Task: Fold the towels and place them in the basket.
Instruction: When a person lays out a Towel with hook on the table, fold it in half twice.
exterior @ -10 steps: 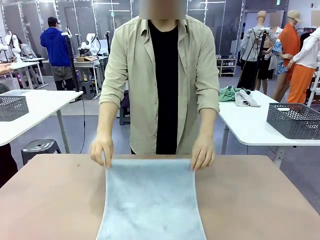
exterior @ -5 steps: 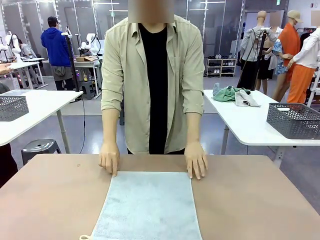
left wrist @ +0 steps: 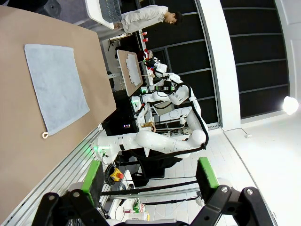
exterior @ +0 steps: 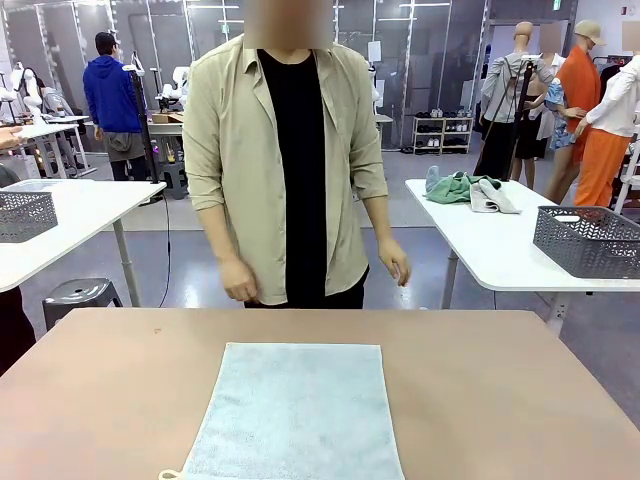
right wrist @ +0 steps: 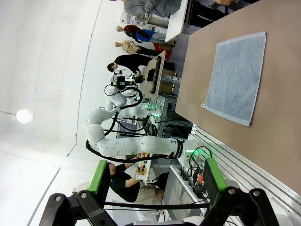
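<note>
One towel [exterior: 295, 415] lies spread flat on the table [exterior: 500, 400], loop at its near corner, and the person [exterior: 290, 170] stands at the far side with hands off it. Left claw [left wrist: 149, 175] and right claw [right wrist: 156, 176] both gape wide, gripping nothing — each well apart from the towel.

Light blue-grey towel [exterior: 296, 415]; brown table [exterior: 500, 400].

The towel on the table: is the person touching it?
No, the person's hands hang by their hips, well clear of the towel, which lies flat on the table.
</note>
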`<state>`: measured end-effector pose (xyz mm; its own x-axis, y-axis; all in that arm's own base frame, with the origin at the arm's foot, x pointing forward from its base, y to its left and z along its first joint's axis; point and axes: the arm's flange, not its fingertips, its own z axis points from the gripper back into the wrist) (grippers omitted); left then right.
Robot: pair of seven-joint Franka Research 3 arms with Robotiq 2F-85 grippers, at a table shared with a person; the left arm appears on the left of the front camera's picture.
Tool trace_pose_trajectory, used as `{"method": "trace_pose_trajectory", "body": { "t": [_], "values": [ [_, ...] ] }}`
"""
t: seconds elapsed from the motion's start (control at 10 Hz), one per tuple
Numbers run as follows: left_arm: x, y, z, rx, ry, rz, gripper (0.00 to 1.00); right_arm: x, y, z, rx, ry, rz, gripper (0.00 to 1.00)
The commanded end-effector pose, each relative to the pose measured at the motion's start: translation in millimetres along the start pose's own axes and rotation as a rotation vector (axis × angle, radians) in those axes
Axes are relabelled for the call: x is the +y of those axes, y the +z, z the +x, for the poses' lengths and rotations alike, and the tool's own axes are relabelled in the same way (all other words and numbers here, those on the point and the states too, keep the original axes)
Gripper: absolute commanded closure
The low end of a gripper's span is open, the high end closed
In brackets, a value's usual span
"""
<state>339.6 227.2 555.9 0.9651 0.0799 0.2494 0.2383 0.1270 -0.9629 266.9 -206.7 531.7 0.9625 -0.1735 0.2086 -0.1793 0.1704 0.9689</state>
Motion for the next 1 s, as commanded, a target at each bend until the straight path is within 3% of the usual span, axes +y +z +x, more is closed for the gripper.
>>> {"method": "trace_pose_trajectory", "body": {
  "t": [0.0, 0.1, 0.3, 0.6, 0.9],
  "values": [
    [-1, 0, -1, -0.004, -0.003, -0.001, 0.00, 0, 0, 0, -0.003, 0.001, -0.002, 0.00],
    [0, 0, 0, 0.000, 0.000, 0.000, 0.00, 0, 0, 0, 0.000, 0.000, 0.000, 0.00],
    [-29, -57, 10, 0.077, -0.070, 0.245, 0.00, 40, -15, 6, 0.062, 0.043, -0.152, 0.00],
    [-52, -166, 33, 0.291, -0.156, 0.494, 0.00, 99, -68, 30, 0.244, 0.131, -0.324, 0.00],
    [-54, -259, 33, 0.549, -0.259, 0.673, 0.00, 132, -148, 41, 0.446, 0.230, -0.532, 0.00]
  ]
}}
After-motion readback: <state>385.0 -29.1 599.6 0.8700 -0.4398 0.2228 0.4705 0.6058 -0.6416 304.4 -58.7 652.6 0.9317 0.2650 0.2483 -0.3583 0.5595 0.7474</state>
